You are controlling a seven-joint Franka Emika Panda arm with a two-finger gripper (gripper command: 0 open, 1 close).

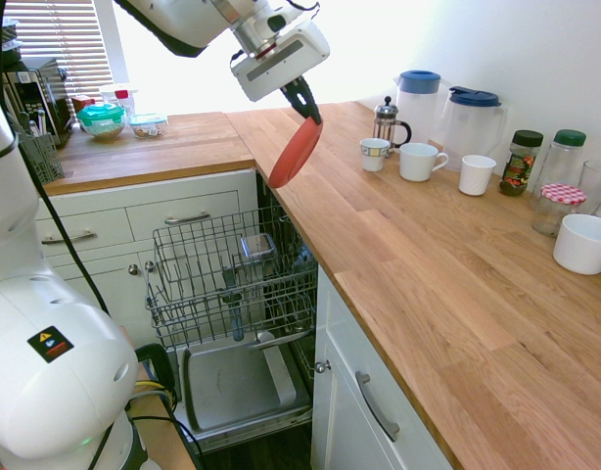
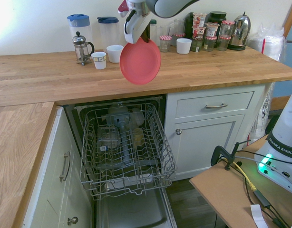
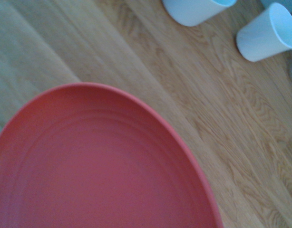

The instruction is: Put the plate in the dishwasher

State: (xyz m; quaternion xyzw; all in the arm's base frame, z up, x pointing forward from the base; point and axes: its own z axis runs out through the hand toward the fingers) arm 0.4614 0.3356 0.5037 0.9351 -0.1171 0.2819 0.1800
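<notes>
The end effector (image 1: 305, 106) grips the plate (image 2: 140, 61) by its rim – hanging on edge above the worktop (image 1: 418, 264), near the dishwasher (image 2: 124, 147).

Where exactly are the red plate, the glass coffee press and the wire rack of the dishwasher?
red plate (image 2: 140, 61), second exterior view, middle of its face.
glass coffee press (image 2: 81, 49), second exterior view, its glass body.
wire rack (image 2: 158, 142), second exterior view, its right side wall.

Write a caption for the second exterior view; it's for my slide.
Gripper holds the coral plate by its rim, hanging above the dishwasher rack.
</notes>
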